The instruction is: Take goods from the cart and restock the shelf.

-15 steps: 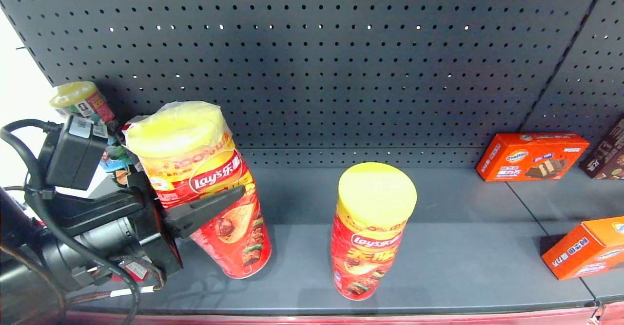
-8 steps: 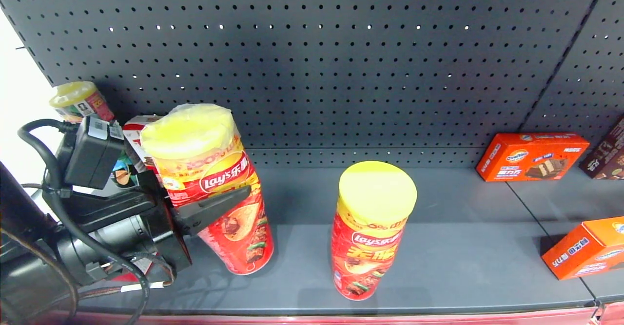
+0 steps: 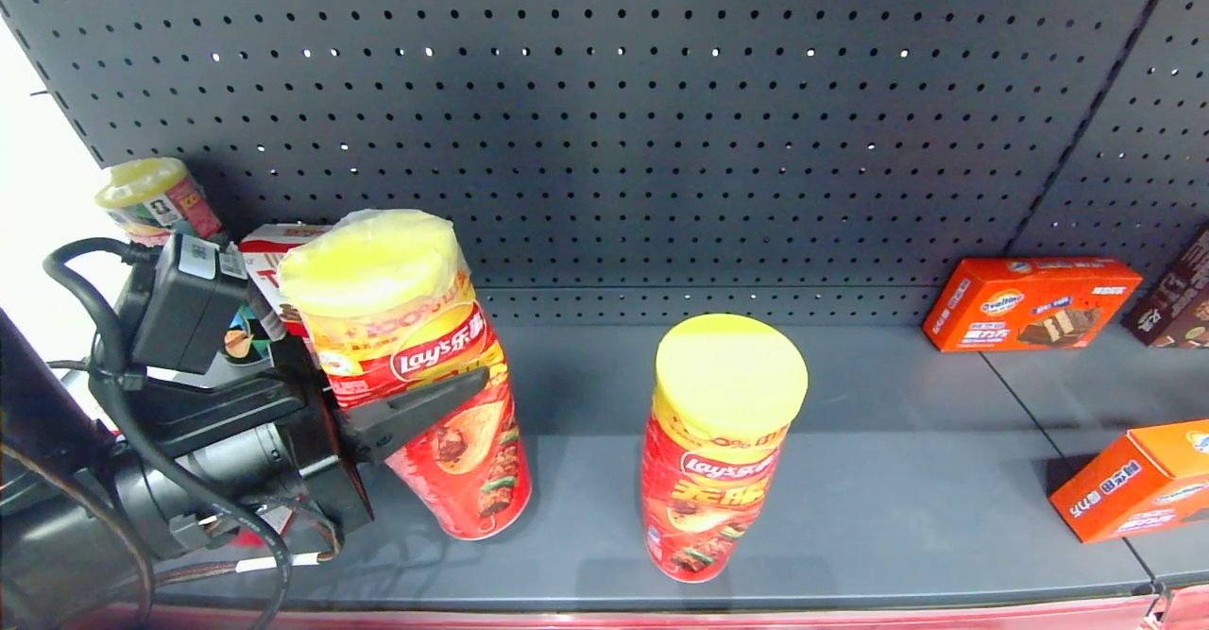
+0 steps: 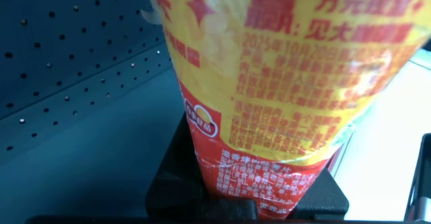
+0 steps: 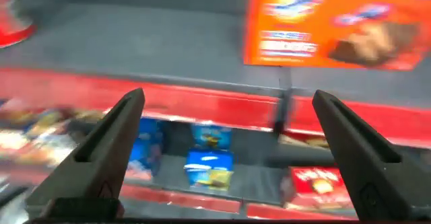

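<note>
A red chips can with a yellow lid (image 3: pixel 416 366) leans slightly at the left of the grey shelf (image 3: pixel 897 498). My left gripper (image 3: pixel 420 380) is shut around its middle, and one black finger (image 3: pixel 416 408) crosses its front. I cannot tell whether its base touches the board. Up close, the can (image 4: pixel 283 89) rises from the gripper's black base. A second, matching can (image 3: pixel 723 451) stands upright on the shelf to the right, apart from the held one. My right gripper (image 5: pixel 232 157) is open and holds nothing, in front of the shelf's red front edge (image 5: pixel 202 99).
A pegboard wall (image 3: pixel 604 120) backs the shelf. A small yellow-lidded can (image 3: pixel 151 195) and a red-and-white box (image 3: pixel 274 257) sit at the back left. Orange boxes (image 3: pixel 1030 301) (image 3: pixel 1138 493) lie at the right; one orange box (image 5: pixel 337 22) is above the right gripper. Packets (image 5: pixel 209 163) fill a lower shelf.
My left gripper has carried the held can a little to the right along the shelf and slightly lower. The second can and the boxes have not moved.
</note>
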Robot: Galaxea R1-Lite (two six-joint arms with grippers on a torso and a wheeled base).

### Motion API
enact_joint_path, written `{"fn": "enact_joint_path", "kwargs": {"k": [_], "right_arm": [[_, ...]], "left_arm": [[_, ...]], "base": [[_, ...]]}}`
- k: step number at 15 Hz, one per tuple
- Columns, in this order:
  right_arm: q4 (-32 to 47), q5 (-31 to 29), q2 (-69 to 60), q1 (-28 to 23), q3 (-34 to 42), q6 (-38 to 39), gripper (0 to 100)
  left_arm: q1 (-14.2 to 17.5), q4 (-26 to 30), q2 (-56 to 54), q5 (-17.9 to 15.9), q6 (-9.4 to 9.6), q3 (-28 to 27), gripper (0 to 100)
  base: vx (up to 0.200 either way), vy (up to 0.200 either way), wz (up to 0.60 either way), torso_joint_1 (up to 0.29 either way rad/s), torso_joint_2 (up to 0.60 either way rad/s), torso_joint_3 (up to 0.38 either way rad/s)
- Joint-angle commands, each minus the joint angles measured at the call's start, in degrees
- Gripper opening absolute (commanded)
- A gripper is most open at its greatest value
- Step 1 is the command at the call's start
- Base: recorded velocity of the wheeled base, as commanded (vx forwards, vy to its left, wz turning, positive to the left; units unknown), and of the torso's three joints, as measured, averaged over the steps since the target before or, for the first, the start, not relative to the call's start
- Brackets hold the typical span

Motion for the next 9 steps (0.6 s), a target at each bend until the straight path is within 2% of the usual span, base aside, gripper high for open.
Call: {"fn": "enact_joint_path", "kwargs": {"k": [1, 6, 9], "right_arm": [[3.6, -0.3, 0.4, 0.0, -0.1, 0.8, 100], [2.9, -2.0, 0.5, 0.0, 0.0, 1.2, 100], [2.9, -2.0, 0.4, 0.0, 0.0, 1.2, 100]], "left_arm": [[0.0, 0.0, -0.1, 0.0, 0.01, 0.2, 0], [0.2, 0.0, -0.2, -0.1, -0.17, -0.2, 0], [-1.3, 0.7, 0.2, -1.0, -0.25, -2.9, 0]], "base": [[0.0, 0.0, 0.0, 0.0, 0.0, 0.0], [0.0, 0.0, 0.0, 0.0, 0.0, 0.0], [0.0, 0.0, 0.0, 0.0, 0.0, 0.0]]}}
